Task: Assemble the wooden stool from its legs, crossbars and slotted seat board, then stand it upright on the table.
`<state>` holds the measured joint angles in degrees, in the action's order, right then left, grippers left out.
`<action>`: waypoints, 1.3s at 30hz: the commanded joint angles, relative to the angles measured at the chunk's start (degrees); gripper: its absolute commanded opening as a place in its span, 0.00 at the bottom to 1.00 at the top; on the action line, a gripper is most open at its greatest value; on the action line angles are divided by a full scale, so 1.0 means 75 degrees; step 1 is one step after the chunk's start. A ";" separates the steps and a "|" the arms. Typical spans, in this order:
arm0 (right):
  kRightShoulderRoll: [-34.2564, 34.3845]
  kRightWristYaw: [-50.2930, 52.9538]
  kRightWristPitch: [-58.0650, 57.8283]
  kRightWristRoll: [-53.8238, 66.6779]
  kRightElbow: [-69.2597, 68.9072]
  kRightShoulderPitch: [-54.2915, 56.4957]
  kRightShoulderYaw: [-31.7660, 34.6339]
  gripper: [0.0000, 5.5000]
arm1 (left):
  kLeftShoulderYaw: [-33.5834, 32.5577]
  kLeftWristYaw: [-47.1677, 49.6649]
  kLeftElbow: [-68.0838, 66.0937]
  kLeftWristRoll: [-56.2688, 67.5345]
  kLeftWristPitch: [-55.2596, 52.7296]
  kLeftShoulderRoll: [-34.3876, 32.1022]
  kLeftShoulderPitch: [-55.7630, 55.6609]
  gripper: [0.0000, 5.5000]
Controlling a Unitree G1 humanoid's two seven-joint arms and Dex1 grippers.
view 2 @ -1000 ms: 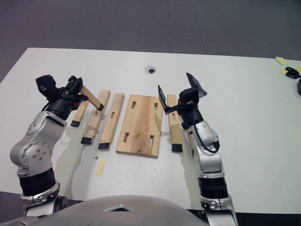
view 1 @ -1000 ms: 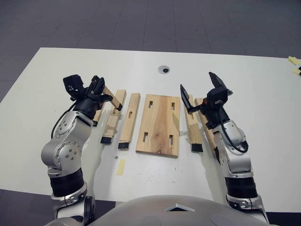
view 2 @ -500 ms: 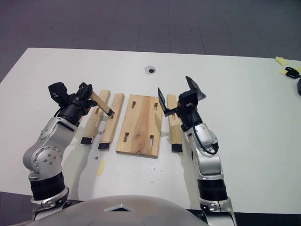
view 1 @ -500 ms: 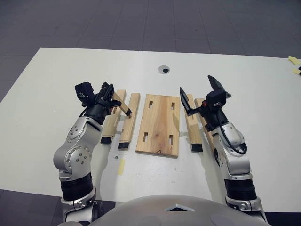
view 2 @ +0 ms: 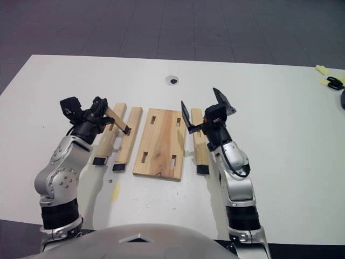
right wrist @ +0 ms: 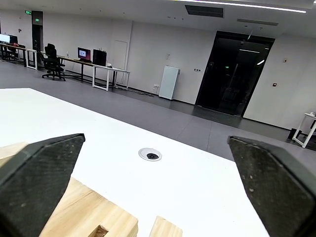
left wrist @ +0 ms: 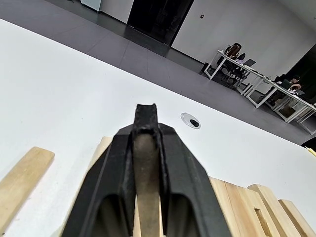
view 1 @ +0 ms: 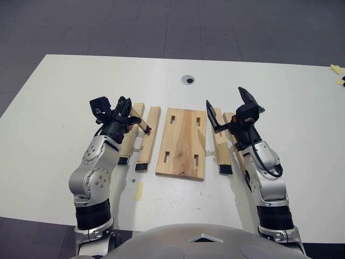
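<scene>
Fingers point(left wrist: 114, 192) of the left gripper point(view 1: 124, 110) are pinching a short crossbar point(view 1: 140, 122), holding it tilted above the legs point(view 1: 149, 137) left of the seat board point(view 1: 182, 143); the right gripper point(view 1: 226, 102) is hovering wide open, empty, over the right-hand legs point(view 1: 220, 145).

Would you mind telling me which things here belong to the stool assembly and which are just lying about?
For the job: seat board; wooden bar held in the left gripper; left-hand wooden pieces; right-hand wooden pieces.
Lying about: yellow tape scrap; yellow scraps at the table edge; cable port.
</scene>
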<state>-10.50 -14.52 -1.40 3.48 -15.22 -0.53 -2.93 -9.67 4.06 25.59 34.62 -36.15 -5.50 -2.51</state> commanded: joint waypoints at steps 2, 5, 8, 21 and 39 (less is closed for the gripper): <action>0.0004 0.0027 -0.0075 -0.0044 -0.0021 -0.0027 -0.0025 0.98 | 0.0036 -0.0162 -0.0019 -0.0193 0.0084 -0.0074 -0.0060 0.08; -0.0014 0.0014 -0.0075 -0.0041 -0.0006 -0.0019 -0.0009 0.98 | 0.0121 -0.0303 -0.0147 -0.0392 0.0194 -0.0084 0.0073 0.08; -0.0027 0.0003 -0.0086 -0.0046 0.0001 -0.0003 -0.0011 0.98 | 0.0239 -0.0402 -0.0263 -0.0623 0.0342 -0.0054 0.0259 0.08; -0.0029 0.0026 -0.0113 -0.0092 0.0020 -0.0034 -0.0019 0.98 | 0.0346 -0.0537 0.0013 -0.1005 0.0576 -0.0126 0.0215 0.08; -0.0029 -0.0001 -0.0129 -0.0142 0.0022 -0.0084 -0.0035 0.98 | 0.0065 -0.0441 0.0274 -0.0572 0.0131 0.0239 0.0321 0.08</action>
<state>-10.55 -14.50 -1.82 2.60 -15.16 -0.99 -3.00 -8.97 0.54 27.95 29.78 -34.59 -3.99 -0.64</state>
